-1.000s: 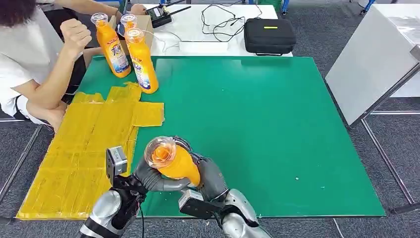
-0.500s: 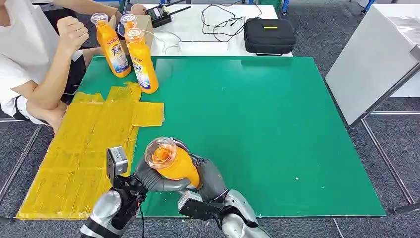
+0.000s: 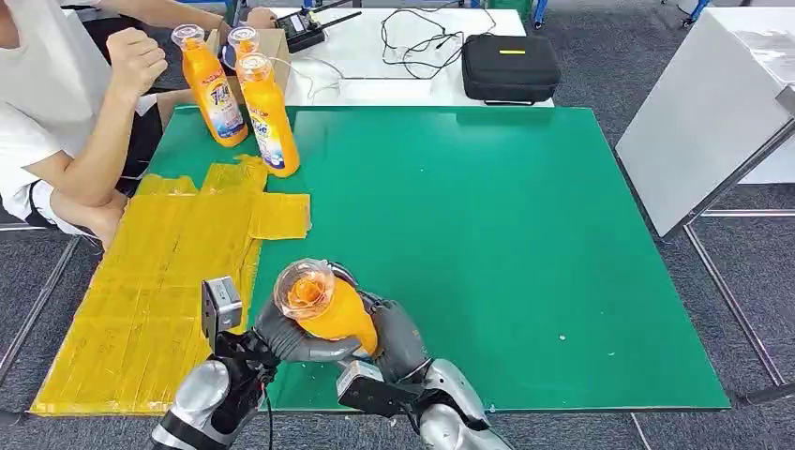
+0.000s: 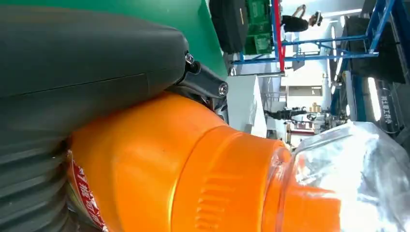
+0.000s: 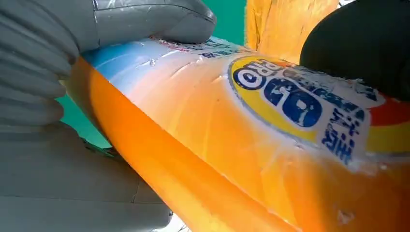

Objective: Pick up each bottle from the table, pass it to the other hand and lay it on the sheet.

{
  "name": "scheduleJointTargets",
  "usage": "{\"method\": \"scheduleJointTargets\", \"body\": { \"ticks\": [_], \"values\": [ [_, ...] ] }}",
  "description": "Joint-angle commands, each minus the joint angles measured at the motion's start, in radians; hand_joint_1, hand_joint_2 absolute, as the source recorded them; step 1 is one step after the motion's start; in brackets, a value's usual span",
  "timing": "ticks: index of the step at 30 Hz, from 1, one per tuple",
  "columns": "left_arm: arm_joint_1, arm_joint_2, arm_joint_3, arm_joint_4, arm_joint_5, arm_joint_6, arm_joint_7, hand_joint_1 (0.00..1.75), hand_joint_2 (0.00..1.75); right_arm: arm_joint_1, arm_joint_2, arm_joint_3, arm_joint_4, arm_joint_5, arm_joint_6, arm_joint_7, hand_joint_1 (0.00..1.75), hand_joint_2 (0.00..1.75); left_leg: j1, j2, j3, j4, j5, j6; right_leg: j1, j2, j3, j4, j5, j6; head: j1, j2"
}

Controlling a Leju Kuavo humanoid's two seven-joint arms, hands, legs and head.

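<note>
An orange detergent bottle (image 3: 325,306) with a clear cap is held upright above the green table's (image 3: 487,244) front edge. My left hand (image 3: 279,339) wraps it from the left and my right hand (image 3: 401,336) grips it from the right. In the left wrist view the bottle (image 4: 193,183) lies against my left hand (image 4: 72,96). In the right wrist view my right hand (image 5: 43,72) has its thumb on the bottle's label (image 5: 270,111). The yellow sheet (image 3: 159,272) covers the table's left side. Three more orange bottles (image 3: 270,117) stand at the back left.
A person (image 3: 66,103) sits at the table's left back corner, fist raised near the standing bottles. A black case (image 3: 509,67) and cables lie on the white table behind. A white board (image 3: 703,112) leans at the right.
The person's head has leaned back out of the picture. Both hands and the bottle have stayed in place.
</note>
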Motion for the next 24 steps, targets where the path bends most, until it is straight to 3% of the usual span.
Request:
{"method": "scheduleJointTargets", "body": {
  "ticks": [1, 2, 3, 4, 5, 6, 7, 8, 9, 13, 16, 20, 24],
  "values": [
    [-0.062, 0.005, 0.007, 0.023, -0.041, 0.060, 0.010, 1.75, 1.75, 0.048, -0.034, -0.014, -0.019, -0.030, -0.013, -0.008, 1.75, 1.75, 0.000, 0.000, 0.005, 0.000, -0.002, -0.001, 0.001, -0.003, 0.006, -0.001, -0.002, 0.000, 0.000, 0.000],
    [-0.067, 0.008, 0.015, 0.017, -0.042, 0.067, 0.009, 1.75, 1.75, 0.059, -0.038, -0.025, -0.043, -0.035, -0.017, -0.012, 1.75, 1.75, 0.000, -0.001, 0.002, 0.000, -0.001, -0.001, 0.000, -0.003, 0.004, -0.001, -0.002, 0.000, 0.000, 0.000],
    [-0.067, 0.009, 0.041, -0.002, -0.134, 0.175, -0.008, 1.75, 1.75, 0.085, -0.044, -0.054, -0.089, -0.054, -0.035, -0.029, 1.75, 1.75, 0.000, -0.002, 0.003, 0.000, -0.001, -0.001, 0.000, -0.004, 0.004, 0.000, -0.002, 0.000, 0.000, 0.000],
    [-0.058, 0.006, 0.060, -0.026, -0.226, 0.272, -0.025, 1.75, 1.75, 0.111, -0.051, -0.078, -0.137, -0.073, -0.034, -0.033, 1.19, 1.75, 0.001, -0.002, 0.003, 0.001, -0.001, -0.001, 0.001, -0.005, 0.004, 0.000, -0.003, 0.000, 0.000, 0.000],
    [-0.080, 0.020, 0.132, -0.022, -0.478, 0.523, 0.132, 1.75, 1.75, 0.222, -0.017, -0.238, -0.326, -0.324, -0.125, -0.235, 0.00, 1.75, 0.000, -0.002, 0.004, 0.001, -0.002, -0.001, 0.001, -0.005, 0.006, 0.000, -0.003, 0.000, 0.000, 0.000],
    [-0.122, 0.109, 0.148, -0.062, -0.980, 0.739, 0.230, 1.75, 1.75, 0.276, -0.081, -0.297, -0.527, -0.347, -0.040, -0.099, 0.00, 1.75, 0.000, -0.002, 0.001, 0.001, -0.001, -0.001, 0.000, -0.004, 0.002, 0.000, -0.002, 0.000, 0.000, 0.000],
    [-0.139, 0.126, 0.178, -0.059, -1.190, 0.708, 0.227, 1.75, 1.75, 0.299, -0.088, -0.343, -0.603, -0.345, 0.006, -0.045, 0.00, 1.75, 0.000, -0.004, 0.001, 0.002, -0.002, -0.001, 0.001, -0.006, 0.002, 0.002, -0.004, 0.000, 0.000, 0.000],
    [-0.144, 0.119, 0.212, -0.045, -1.204, 0.689, 0.212, 1.75, 1.75, 0.309, -0.073, -0.379, -0.627, -0.346, 0.051, -0.028, 0.00, 0.00, 0.000, -0.007, -0.001, 0.005, -0.002, -0.002, 0.001, -0.010, 0.001, 0.005, -0.006, -0.001, 0.000, 0.000],
    [-0.159, 0.121, 0.226, -0.005, -1.279, 0.668, 0.240, 1.75, 1.75, 0.307, -0.055, -0.402, -0.623, -0.367, 0.078, -0.032, 0.00, 1.75, 0.001, -0.006, -0.001, 0.005, -0.003, -0.002, 0.001, -0.009, 0.002, 0.005, -0.006, -0.001, 0.001, 0.000],
    [-0.192, 0.122, 0.225, 0.114, -1.346, 0.658, 0.269, 1.75, 1.75, 0.292, -0.028, -0.409, -0.588, -0.384, 0.079, -0.061, 0.00, 1.75, 0.001, 0.004, 0.001, 0.000, -0.003, -0.003, 0.001, 0.003, 0.000, 0.000, 0.001, -0.003, -0.002, 0.000],
    [-0.201, 0.121, 0.208, 0.144, -1.372, 0.652, 0.291, 1.75, 1.75, 0.293, -0.029, -0.403, -0.597, -0.397, 0.078, -0.074, 0.00, 1.75, 0.001, -0.004, 0.003, 0.000, 0.000, -0.002, 0.000, -0.003, 0.004, 0.000, -0.002, -0.003, 0.000, 0.000],
    [-0.197, 0.120, 0.195, 0.148, -1.387, 0.646, 0.311, 1.75, 1.75, 0.292, -0.030, -0.402, -0.604, -0.397, 0.070, -0.075, 0.00, 1.75, 0.001, 0.003, 0.001, 0.001, -0.001, -0.003, 0.001, 0.000, 0.000, 0.001, 0.000, -0.005, 0.000, 0.000],
    [-0.220, 0.130, 0.171, 0.193, -1.434, 0.617, 0.336, 1.75, 1.75, 0.281, -0.030, -0.395, -0.604, -0.387, 0.056, -0.088, 0.00, 1.75, 0.000, 0.001, 0.000, 0.000, 0.001, -0.003, 0.000, -0.002, -0.001, 0.000, 0.000, -0.004, 0.000, 0.000]
  ]
}}
